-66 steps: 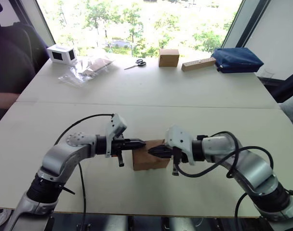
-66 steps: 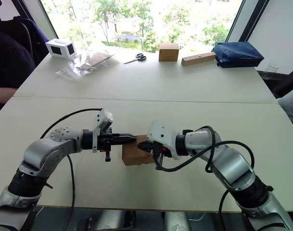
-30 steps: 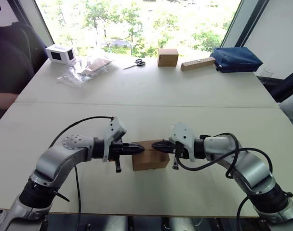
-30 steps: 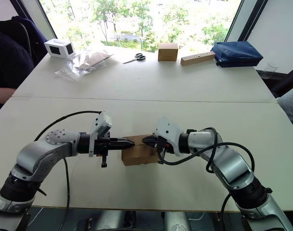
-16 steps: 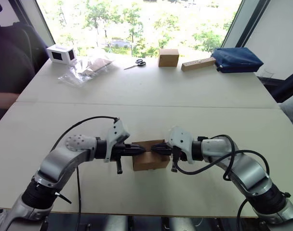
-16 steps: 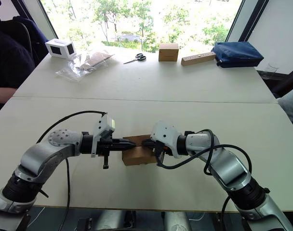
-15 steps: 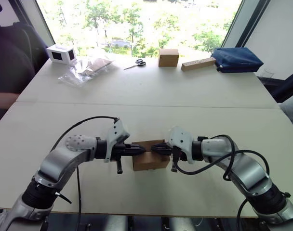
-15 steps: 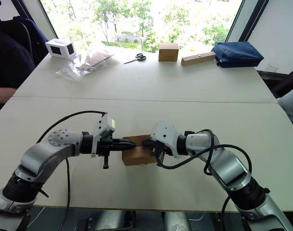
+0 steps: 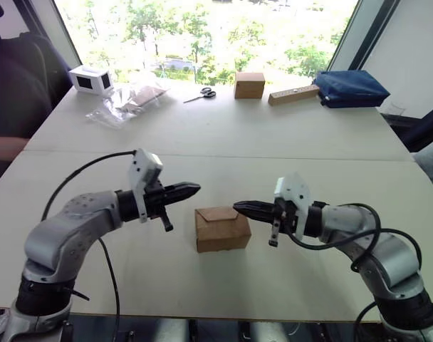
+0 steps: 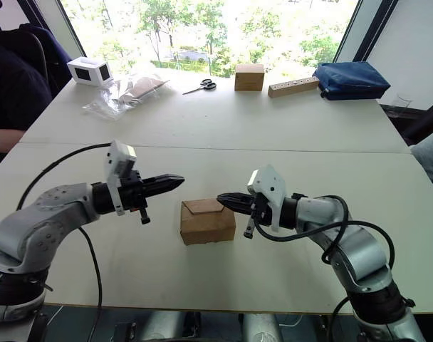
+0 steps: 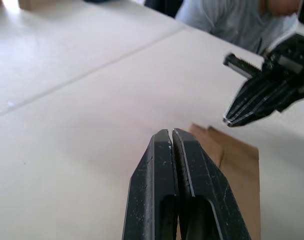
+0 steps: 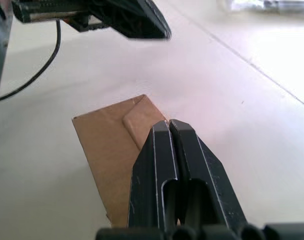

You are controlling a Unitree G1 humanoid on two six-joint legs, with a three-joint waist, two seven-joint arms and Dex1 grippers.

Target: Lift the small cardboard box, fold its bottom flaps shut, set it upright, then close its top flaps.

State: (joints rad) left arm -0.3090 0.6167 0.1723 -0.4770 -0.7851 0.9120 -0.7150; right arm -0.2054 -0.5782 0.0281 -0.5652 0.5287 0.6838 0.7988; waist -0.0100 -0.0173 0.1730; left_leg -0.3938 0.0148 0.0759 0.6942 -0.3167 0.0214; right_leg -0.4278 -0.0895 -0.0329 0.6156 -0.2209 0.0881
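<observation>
Where the pale table (image 9: 288,142) ran back to a wide window full of green trees, a row of things lay along its far edge: a white box with dark panels (image 9: 90,80), a clear plastic bag (image 9: 127,101), scissors (image 9: 201,93), a neat brown cube of a box (image 9: 249,85), a wooden block (image 9: 293,95) and a blue pouch (image 9: 350,88). A seam crossed the tabletop from side to side, and a person in dark clothing (image 10: 13,85) sat at its left end.

Nearer the robot, the small cardboard box (image 10: 206,221) sat on the table on its own, its top flaps (image 10: 204,209) folded down flat. The left gripper (image 10: 175,181) hovered above and to the left of the box, clear of it, its two black fingers pressed together. The right gripper (image 10: 223,199) hung just off the box's upper right corner, also free of it, fingers likewise together and holding nothing.

From the left wrist, the meeting line of its fingers (image 11: 189,170) was plain, with one end of the box (image 11: 239,165) beyond them, the other gripper (image 11: 229,119) above it, and a person in a light grey top (image 11: 232,22) past the table's edge. From the right wrist, the overlapping seam of the top flaps (image 12: 137,117) showed clearly, with the left gripper (image 12: 164,36) above the bare table
</observation>
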